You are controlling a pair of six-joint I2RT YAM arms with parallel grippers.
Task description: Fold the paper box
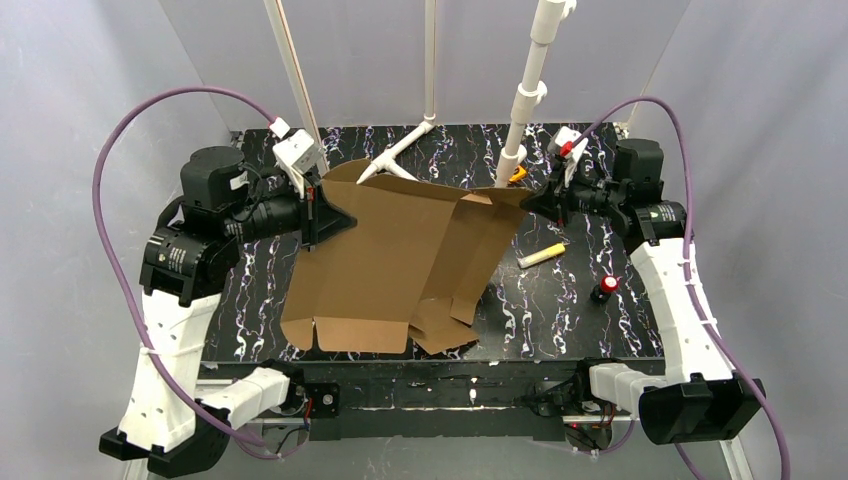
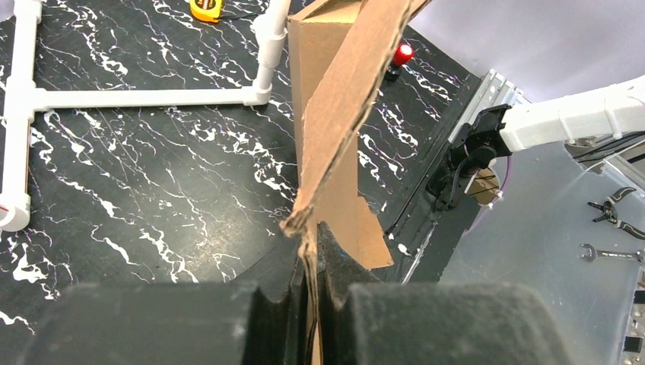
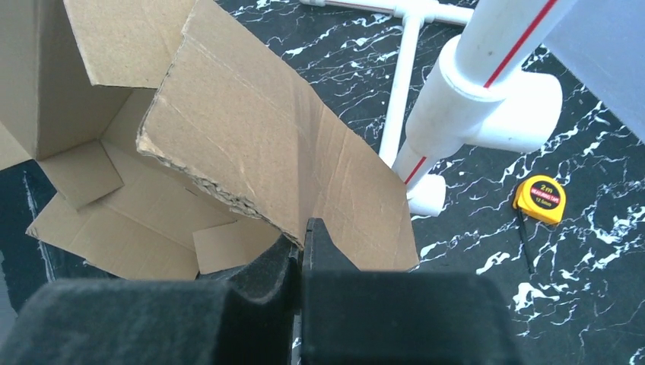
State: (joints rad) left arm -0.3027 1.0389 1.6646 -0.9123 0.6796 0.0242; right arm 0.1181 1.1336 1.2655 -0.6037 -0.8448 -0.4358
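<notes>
The paper box (image 1: 395,250) is a brown corrugated sheet with flaps, held up off the black marbled table (image 1: 560,300) at its far edge and sloping down to the near edge. My left gripper (image 1: 335,218) is shut on the box's left edge; in the left wrist view the cardboard edge (image 2: 335,114) runs up from between the closed fingers of that gripper (image 2: 310,251). My right gripper (image 1: 535,203) is shut on the box's far right flap, and in the right wrist view that flap (image 3: 281,152) rises from the pinched jaws of this gripper (image 3: 303,236).
A white pipe frame (image 1: 520,110) stands just behind the box, its base tee (image 1: 400,155) on the table. A yellow tape measure (image 3: 538,199) lies by the pipe. A yellow marker (image 1: 541,255) and a red-capped object (image 1: 604,288) lie to the right.
</notes>
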